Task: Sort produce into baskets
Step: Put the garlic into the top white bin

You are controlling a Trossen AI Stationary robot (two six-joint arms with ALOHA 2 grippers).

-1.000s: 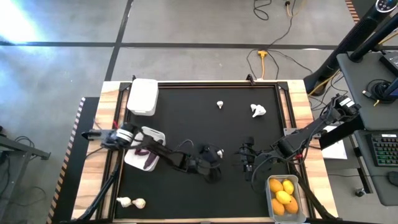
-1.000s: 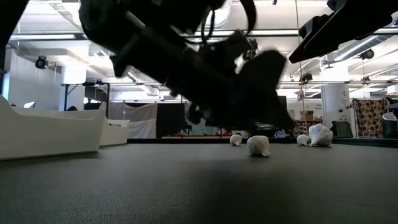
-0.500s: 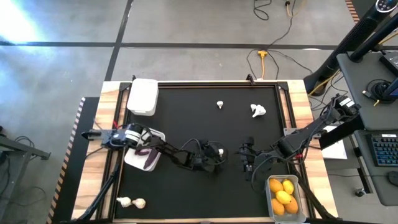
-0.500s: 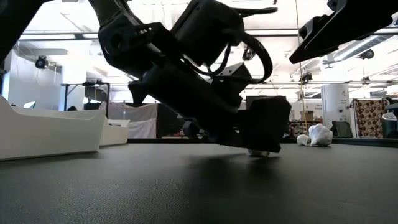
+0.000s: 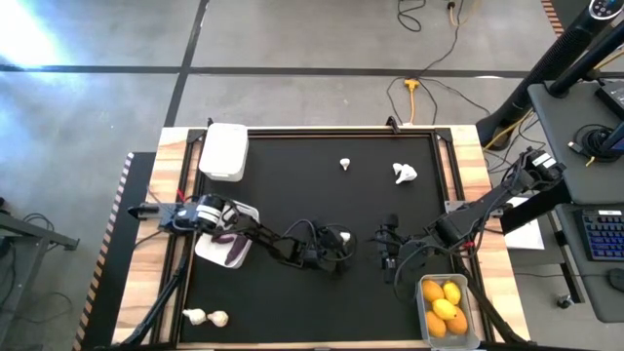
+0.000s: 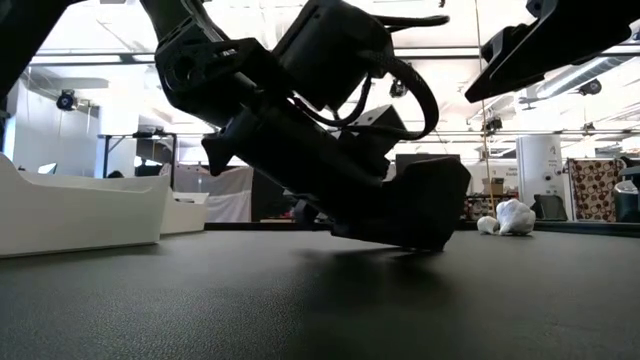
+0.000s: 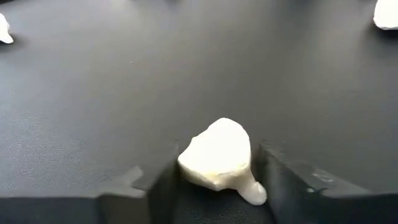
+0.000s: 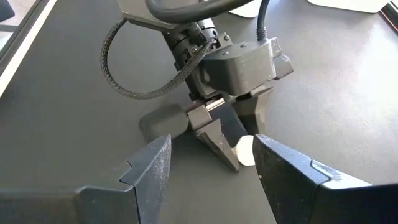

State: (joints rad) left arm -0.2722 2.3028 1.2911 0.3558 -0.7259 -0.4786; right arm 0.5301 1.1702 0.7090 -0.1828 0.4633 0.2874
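1. High view gives me a black mat (image 5: 312,185) set in a wooden table frame (image 5: 466,156), with grey floor and a yellow-plugged cable (image 5: 414,88) beyond the far edge.
2. My left gripper (image 5: 338,239) is down at mid-mat, its fingers (image 7: 155,186) on both sides of a white garlic bulb (image 7: 219,155), touching it; the bulb sits on the mat.
3. My right gripper (image 5: 387,246) waits just beside, fingers apart and holding nothing.
4. Two more bulbs (image 5: 346,163) (image 5: 404,174) lie near the far edge, two (image 5: 207,317) at the near left corner.
5. A white basket (image 5: 224,151) is at the far left corner, another (image 5: 226,244) with purple pieces at the left edge, and a clear basket (image 5: 447,310) of yellow and orange fruit near right.
6. Low view shows a bright workshop behind; the mat's middle far half lies open.
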